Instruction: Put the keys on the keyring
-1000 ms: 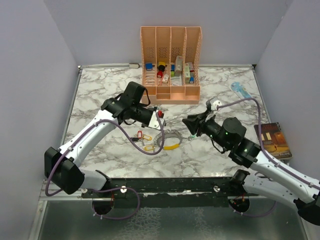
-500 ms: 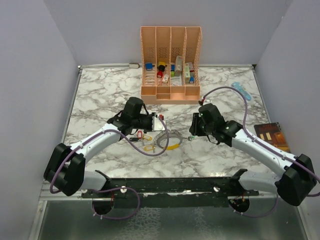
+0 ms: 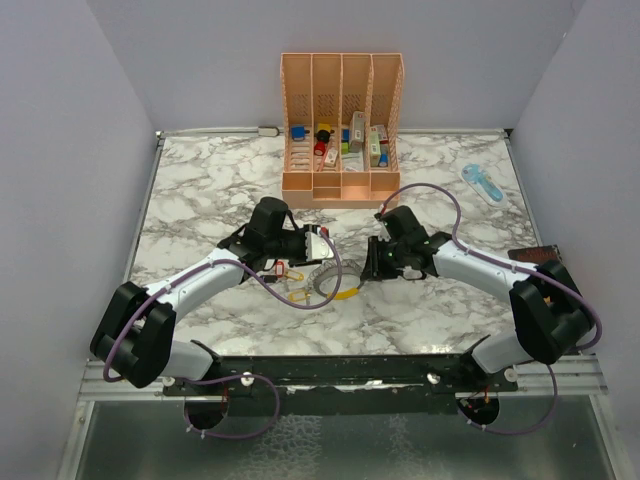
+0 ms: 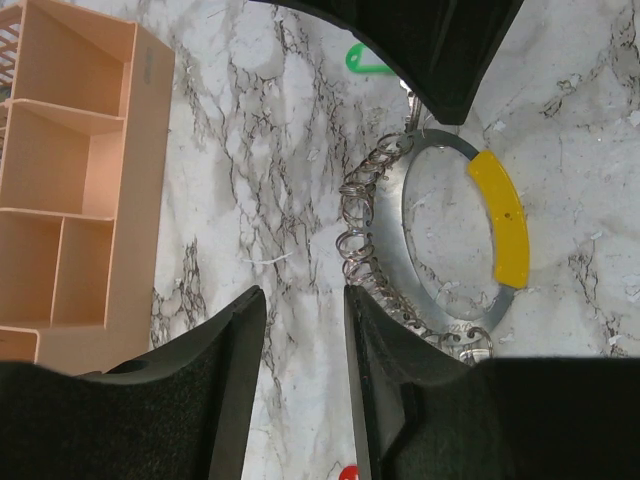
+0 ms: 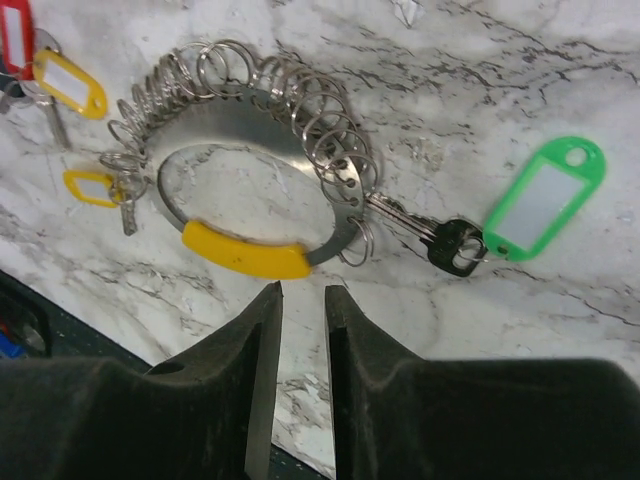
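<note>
We find the keyring lying flat on the marble tabletop, in front of the peach organizer and between the two arms. It is a grey metal hoop with a yellow band along one stretch and a row of small split rings crowded along the opposite side. The left pincer hangs well above the tabletop, just beside the hoop. Its jaws are parted by a narrow gap, and we see only bare marble in that gap, so it holds nothing. The right pincer is poised over the near side of the yellow band. Its jaws are also slightly apart, with nothing between them. A key with a black head and a green tag lies on the right pincer's side, its blade reaching in among the split rings. We cannot tell whether it is actually threaded on. A small yellow tag sits against the hoop at the other end, beside a short key. A larger yellow-tagged key and a red tag lie just beyond it on the marble, apart from the hoop. A light-blue gadget rests well away, near the far right edge.
</note>
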You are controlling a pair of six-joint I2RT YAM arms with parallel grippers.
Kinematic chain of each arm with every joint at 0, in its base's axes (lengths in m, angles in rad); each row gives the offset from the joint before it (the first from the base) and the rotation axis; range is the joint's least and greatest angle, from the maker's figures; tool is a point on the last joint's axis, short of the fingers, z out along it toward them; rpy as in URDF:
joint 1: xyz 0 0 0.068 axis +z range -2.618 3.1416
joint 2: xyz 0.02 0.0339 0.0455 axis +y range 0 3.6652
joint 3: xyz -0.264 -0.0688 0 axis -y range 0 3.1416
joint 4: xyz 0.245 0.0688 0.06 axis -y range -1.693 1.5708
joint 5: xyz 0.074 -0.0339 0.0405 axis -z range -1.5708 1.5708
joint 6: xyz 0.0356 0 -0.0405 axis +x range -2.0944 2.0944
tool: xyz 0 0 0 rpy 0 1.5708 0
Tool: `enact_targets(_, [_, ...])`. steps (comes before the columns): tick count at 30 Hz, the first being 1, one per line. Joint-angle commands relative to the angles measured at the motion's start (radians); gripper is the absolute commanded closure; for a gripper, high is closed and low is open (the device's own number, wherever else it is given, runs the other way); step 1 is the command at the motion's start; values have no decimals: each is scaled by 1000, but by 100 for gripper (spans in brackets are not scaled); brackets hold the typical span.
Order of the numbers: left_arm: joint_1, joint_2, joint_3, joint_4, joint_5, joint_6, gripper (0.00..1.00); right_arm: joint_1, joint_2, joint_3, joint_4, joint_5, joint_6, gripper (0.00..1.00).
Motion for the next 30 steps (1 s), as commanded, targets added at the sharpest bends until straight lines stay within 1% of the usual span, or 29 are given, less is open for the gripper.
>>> enact_targets(1, [-3,-6,15,4,-21,-31,58,3,-3,-10,88,-53,34,74])
enact_targets(6, [-3,-6,12,12,-27,-35,52,3,30,-21,114,-40,41,73])
enact_targets(11, [-3,-7,18,14,-32,-42,50,2,34,-32,115,-21,59,73])
enact_targets(18, [-3,-5,29,26,-24,-56,50,2,22,-47,96,32,77,73])
enact_targets(30, [-3,-8,29,44,-20,-81,50,-7,66,-58,106,68,92,72])
